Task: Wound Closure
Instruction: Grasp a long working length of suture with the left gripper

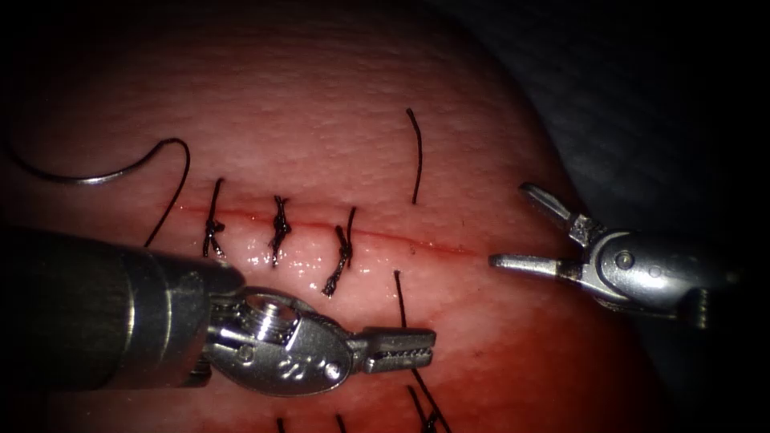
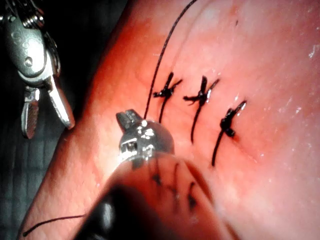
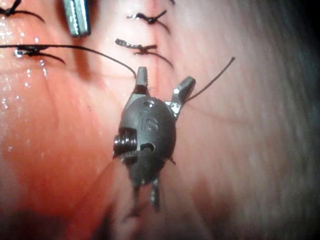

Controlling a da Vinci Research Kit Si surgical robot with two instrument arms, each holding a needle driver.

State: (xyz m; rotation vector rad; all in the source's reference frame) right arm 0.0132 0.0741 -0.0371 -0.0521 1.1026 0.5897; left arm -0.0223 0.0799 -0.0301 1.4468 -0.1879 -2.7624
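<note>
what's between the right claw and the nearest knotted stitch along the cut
In the endoscope view, between the right claw and the nearest knotted stitch lies the unclosed cut, crossed by one untied thread.

Your endoscope view is lit from the camera's side: the tissue (image 1: 337, 120) is bright at the centre and falls off to black at every edge but the bottom. Wet glare glints along the cut (image 1: 321, 228) and on the left claw (image 1: 401, 349), whose thick shaft lies dim and out of focus. In your left wrist view that shaft is a dark blur up close. Your right wrist view shows the right claw (image 3: 162, 85) sharp, with soft shadow behind.
</note>
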